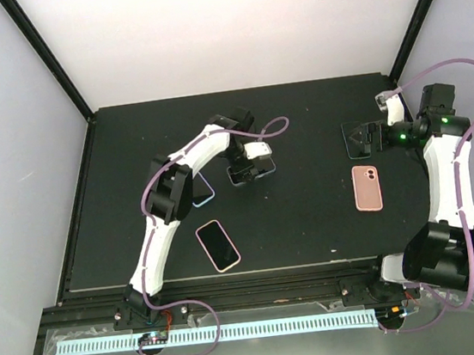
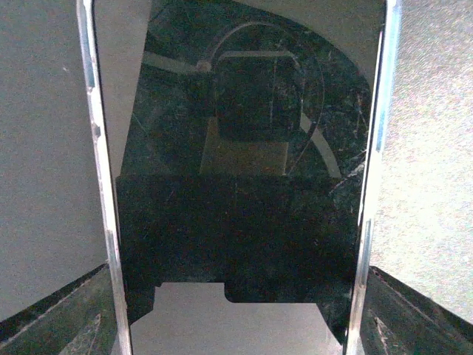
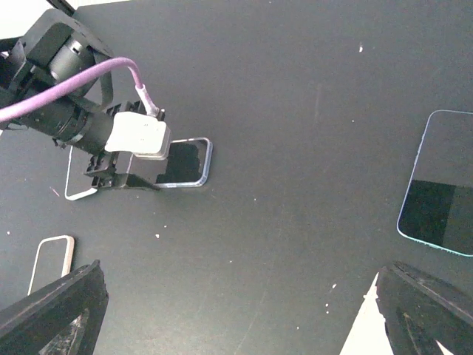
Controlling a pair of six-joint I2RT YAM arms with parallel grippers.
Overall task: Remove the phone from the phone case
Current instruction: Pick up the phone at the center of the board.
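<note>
Evidently the grasp step: left jaws stand wide astride the phone (image 2: 236, 185), pinch unconfirmed; right jaws wide, empty. Next, probably: close firmly on the case (image 2: 378, 133) rim.

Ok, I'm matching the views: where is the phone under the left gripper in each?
Top external: phone left of centre.
Left wrist: phone fills the frame, between the fingers.
Right wrist: phone upper left.
Shared landmark: the left gripper over it, in all three.
</note>
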